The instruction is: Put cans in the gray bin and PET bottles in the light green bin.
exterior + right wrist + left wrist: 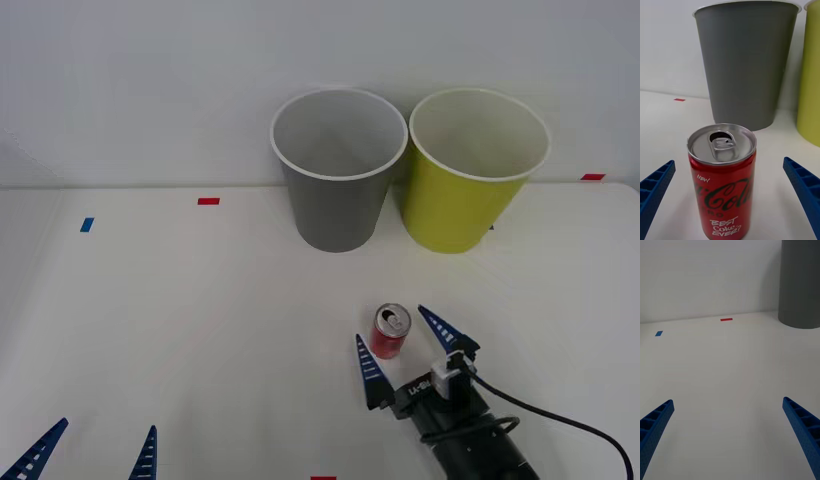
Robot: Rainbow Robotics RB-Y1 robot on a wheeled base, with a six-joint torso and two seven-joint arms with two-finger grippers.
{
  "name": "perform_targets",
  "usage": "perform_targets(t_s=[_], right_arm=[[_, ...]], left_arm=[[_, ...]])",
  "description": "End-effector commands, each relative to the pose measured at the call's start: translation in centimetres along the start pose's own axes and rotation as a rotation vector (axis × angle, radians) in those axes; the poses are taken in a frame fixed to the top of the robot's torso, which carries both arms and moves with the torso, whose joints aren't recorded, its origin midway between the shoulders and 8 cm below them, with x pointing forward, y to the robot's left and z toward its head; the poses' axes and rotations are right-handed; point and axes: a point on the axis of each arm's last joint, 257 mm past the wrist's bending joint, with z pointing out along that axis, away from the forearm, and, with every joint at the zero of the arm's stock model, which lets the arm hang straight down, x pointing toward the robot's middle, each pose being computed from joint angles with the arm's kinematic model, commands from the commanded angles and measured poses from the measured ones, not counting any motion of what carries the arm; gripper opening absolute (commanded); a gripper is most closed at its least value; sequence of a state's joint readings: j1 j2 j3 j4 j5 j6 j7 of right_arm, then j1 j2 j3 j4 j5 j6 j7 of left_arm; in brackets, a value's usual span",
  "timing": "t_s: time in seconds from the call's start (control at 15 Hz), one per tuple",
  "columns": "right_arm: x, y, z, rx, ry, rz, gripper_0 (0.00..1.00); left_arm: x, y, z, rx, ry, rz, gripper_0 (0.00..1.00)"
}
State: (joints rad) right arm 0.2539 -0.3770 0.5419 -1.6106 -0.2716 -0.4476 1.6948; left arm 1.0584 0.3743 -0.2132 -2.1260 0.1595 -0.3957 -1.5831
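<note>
At the lower left of the front view the left gripper (92, 452) waits low over the bare white table (180, 320), its two blue fingers spread apart with nothing between them. It looks parked and has no part in the work at this point. Small tape marks sit near the table's far edge, a blue one (87, 225) and a red one (208, 201) to its right.

At the upper middle of the frame the gray bin (337, 170) stands upright, and just to its right, close beside it, stands the light green bin (472, 170). From above, both insides look pale and nothing can be made out in either, though their bottoms are not fully in sight.

At the lower middle right the red can (390, 332) stands upright on the table, well short of the bins, its silver top and pull tab up. The right gripper (403, 345) is set around it with its fingers wide, one on each side of the can and neither touching it. In the right wrist view the can (722, 180) fills the gap between the fingers, with the gray bin (745, 63) straight beyond it.

So the sorting has hardly begun, by my reading: the can is not yet grasped or lifted, and the squeeze, the carry to the gray bin and the drop all remain. No bottle is to be seen on the table.
</note>
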Motion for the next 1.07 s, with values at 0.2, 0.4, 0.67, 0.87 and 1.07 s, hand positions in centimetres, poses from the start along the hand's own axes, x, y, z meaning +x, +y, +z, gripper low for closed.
perform_targets(t_s=[0.2,0.4,0.67,0.87,1.07], right_arm=[[-0.2,0.15,0.8,-0.008,0.003,-0.006,1.0],[0.02,0.15,0.66,-0.011,0.009,-0.015,1.0],[0.1,0.07,0.78,-0.011,0.014,-0.024,0.11],[0.05,0.17,0.85,-0.008,0.013,-0.01,0.01],[0.04,0.35,0.92,-0.004,0.013,0.008,0.0]], left_arm=[[0.0,0.0,0.0,0.0,0.0,0.0,1.0],[0.0,0.0,0.0,0.0,0.0,0.0,1.0],[0.0,0.0,0.0,0.0,0.0,0.0,1.0],[0.0,0.0,0.0,0.0,0.0,0.0,1.0],[0.0,0.0,0.0,0.0,0.0,0.0,1.0]])
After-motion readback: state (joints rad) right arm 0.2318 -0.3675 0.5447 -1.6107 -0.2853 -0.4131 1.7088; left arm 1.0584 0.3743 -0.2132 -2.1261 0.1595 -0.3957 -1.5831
